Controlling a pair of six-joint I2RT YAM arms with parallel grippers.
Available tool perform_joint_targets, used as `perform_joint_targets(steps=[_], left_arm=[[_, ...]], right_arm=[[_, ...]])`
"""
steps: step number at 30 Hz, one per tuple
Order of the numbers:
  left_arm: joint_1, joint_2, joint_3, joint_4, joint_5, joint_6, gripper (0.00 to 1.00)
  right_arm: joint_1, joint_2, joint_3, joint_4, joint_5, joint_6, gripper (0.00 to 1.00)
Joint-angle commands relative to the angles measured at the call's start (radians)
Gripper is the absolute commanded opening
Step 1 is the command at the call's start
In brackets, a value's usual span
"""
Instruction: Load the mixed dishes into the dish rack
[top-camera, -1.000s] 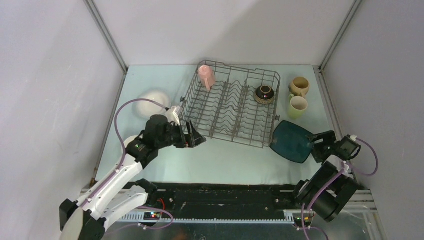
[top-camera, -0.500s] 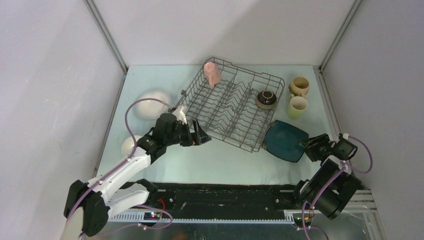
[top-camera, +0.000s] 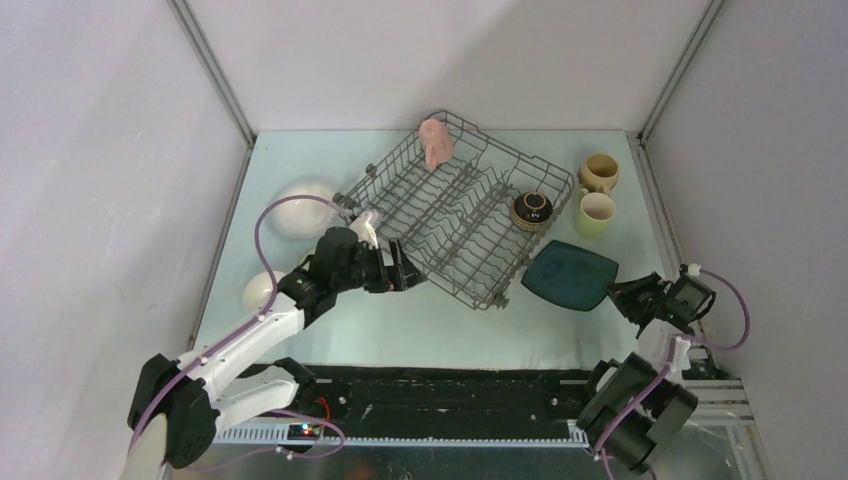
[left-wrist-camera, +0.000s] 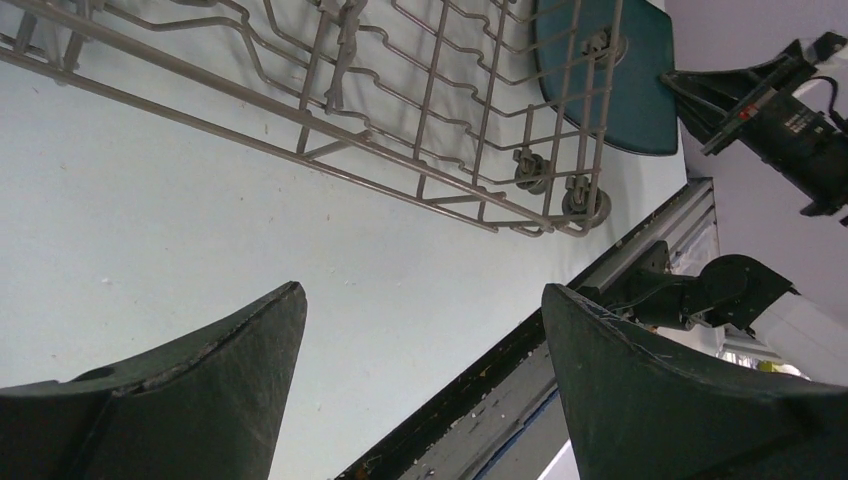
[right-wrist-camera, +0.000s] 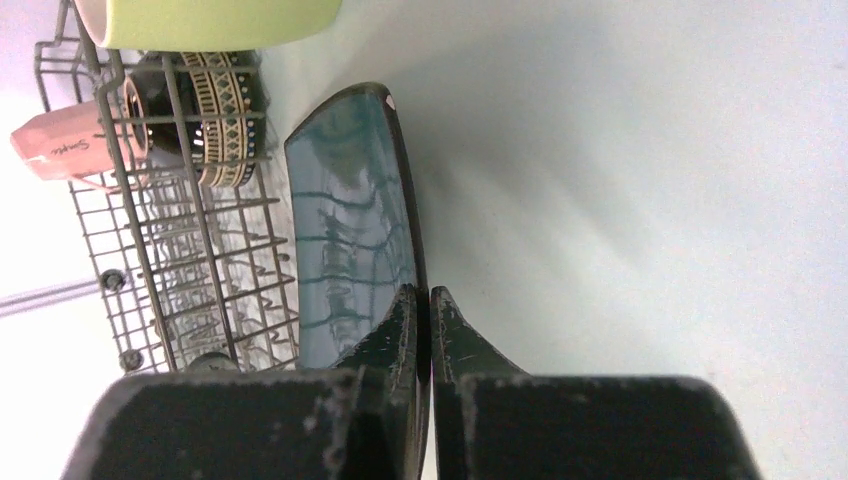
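The dish rack (top-camera: 455, 215) sits askew mid-table, with a pink mug (top-camera: 433, 141) at its far corner and a dark brown bowl (top-camera: 532, 209) at its right side. The dark teal square plate (top-camera: 566, 274) lies against the rack's near right side. My right gripper (top-camera: 622, 293) is shut on the plate's right rim. In the right wrist view that rim runs between the right gripper's (right-wrist-camera: 428, 300) closed fingers, up along the plate (right-wrist-camera: 350, 220). My left gripper (top-camera: 408, 274) is open and holds nothing, just off the rack's near left side. Its fingers (left-wrist-camera: 210, 380) frame bare table below the rack (left-wrist-camera: 400, 120).
A tan mug (top-camera: 598, 171) and a light-green mug (top-camera: 595, 212) stand right of the rack. A white bowl (top-camera: 303, 208) and a smaller white dish (top-camera: 258, 290) lie at the left. The table's black front edge (top-camera: 450, 375) runs close behind both arms.
The right gripper closed on the plate's rim and the plate slid left. The rack turned, its near right corner swinging left. The left gripper moved right along the rack and stayed open.
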Motion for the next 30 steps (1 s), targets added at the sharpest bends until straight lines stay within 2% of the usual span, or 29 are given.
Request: perform_joint_targets(steps=[1,7,14,21,25,30], left_arm=[[-0.012,-0.014,0.008,0.028,-0.021,0.002,0.94],[-0.028,-0.011,0.023,0.025,-0.024,0.005,0.94],[-0.062,-0.02,0.047,0.015,-0.045,0.017,0.94],[-0.065,-0.016,0.05,0.024,-0.035,0.016,0.93],[-0.066,-0.015,0.057,0.033,-0.017,0.018,0.94],[-0.065,0.041,0.081,0.114,0.07,-0.033,0.94]], right_arm=[[0.002,-0.158,0.089,-0.198,0.155,0.018,0.0],[0.03,-0.298,0.213,-0.408,0.231,0.037,0.0],[0.118,-0.408,0.376,-0.531,0.315,0.091,0.0],[0.248,-0.409,0.514,-0.576,0.357,0.125,0.0],[0.308,-0.431,0.584,-0.612,0.461,0.117,0.0],[0.331,-0.404,0.66,-0.583,0.401,0.098,0.0]])
